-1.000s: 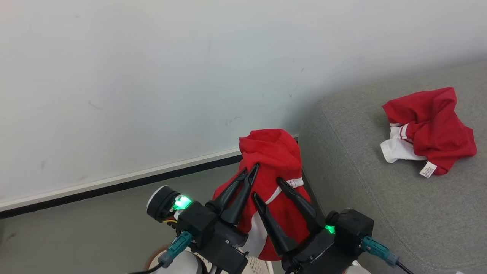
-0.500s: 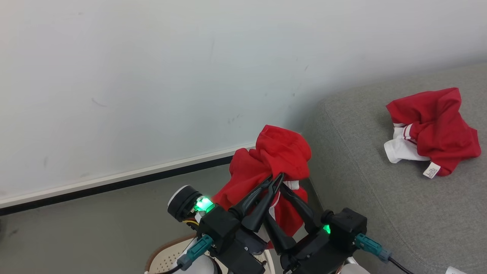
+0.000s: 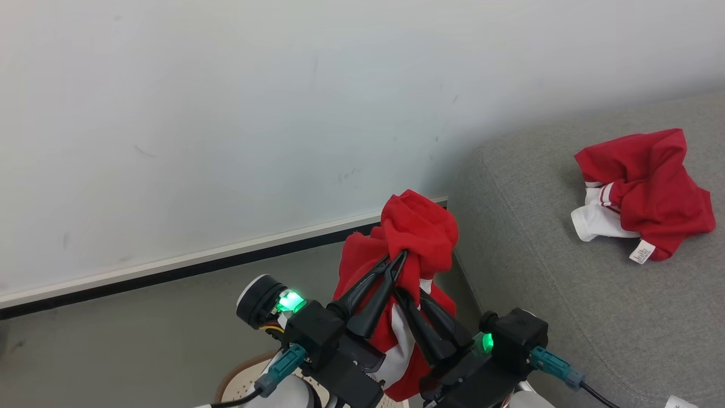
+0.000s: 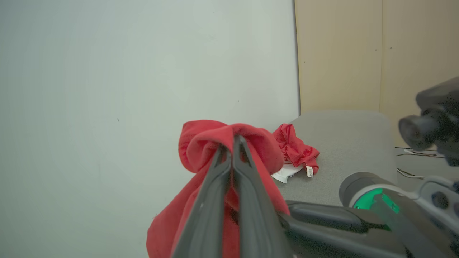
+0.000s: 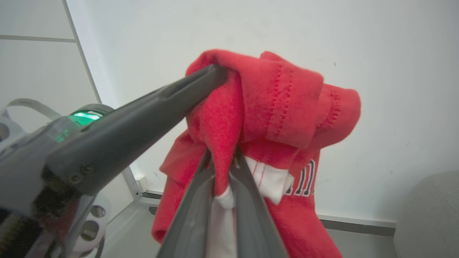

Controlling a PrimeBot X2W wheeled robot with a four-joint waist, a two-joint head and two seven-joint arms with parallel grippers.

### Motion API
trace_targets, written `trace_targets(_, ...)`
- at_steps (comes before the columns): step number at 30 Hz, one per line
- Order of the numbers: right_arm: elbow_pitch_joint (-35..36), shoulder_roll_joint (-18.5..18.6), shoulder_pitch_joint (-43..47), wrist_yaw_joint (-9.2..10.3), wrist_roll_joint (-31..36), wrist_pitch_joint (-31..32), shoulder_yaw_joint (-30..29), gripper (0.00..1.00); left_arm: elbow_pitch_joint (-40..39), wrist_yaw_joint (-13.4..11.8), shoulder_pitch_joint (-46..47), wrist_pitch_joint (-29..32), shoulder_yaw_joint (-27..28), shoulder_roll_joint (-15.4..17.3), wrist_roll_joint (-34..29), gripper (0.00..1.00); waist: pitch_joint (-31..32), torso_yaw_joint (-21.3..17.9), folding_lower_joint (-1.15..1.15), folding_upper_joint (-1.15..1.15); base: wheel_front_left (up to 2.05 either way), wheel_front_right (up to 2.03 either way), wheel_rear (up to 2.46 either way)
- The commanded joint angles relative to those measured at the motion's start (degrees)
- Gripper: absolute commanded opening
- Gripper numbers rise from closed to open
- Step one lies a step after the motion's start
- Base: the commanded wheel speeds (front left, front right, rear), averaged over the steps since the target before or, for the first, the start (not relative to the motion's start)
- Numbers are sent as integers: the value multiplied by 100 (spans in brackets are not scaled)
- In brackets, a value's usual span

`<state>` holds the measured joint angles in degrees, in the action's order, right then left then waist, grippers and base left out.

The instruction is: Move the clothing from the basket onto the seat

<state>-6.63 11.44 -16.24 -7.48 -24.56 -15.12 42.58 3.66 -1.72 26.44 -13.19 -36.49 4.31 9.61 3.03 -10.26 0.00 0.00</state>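
The bright red fabric garment (image 3: pixel 422 226) is showing a white panel with dark lettering; the second crumpled red garment (image 3: pixel 657 187) is showing red-white striped trim and a white label; the large woven sofa seat (image 3: pixel 527 243) is showing plain grey.

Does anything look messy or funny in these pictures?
Nothing is broken or spilled. One red garment lies crumpled in a heap on the seat, its white label poking out. The other garment hangs bunched up, pinched by the left gripper and the right gripper, beside the seat.
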Motion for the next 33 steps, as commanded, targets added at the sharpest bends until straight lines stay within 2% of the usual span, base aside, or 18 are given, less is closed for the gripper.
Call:
trace_targets(1,23,22,-51,-3,46,2,-13,0,31,-45,45,-23,24,36,35,20,1,-2,0,0,0,0,0)
trace_targets(2,30,23,-41,-3,42,2,-28,0,59,-45,19,24,24,44,57,45,3,-4,0,0,0,0,0)
trace_targets(3,34,23,-29,-3,45,2,-41,0,64,-60,6,21,32,42,59,81,4,-3,0,0,0,0,0)
trace_targets(4,35,24,-17,-3,47,2,-51,0,65,-82,2,14,37,43,52,100,5,-3,0,0,0,0,0)
trace_targets(18,56,15,152,-3,76,2,-326,0,52,-171,-20,-12,8,94,83,100,-57,-124,0,0,0,0,0)
trace_targets(25,124,26,130,-3,146,2,-520,0,28,-172,53,50,-30,160,60,100,-200,-487,0,0,0,0,0)
trace_targets(33,227,29,105,-3,230,2,-779,0,21,-179,174,125,-66,208,38,100,-456,-1105,0,0,0,0,0)
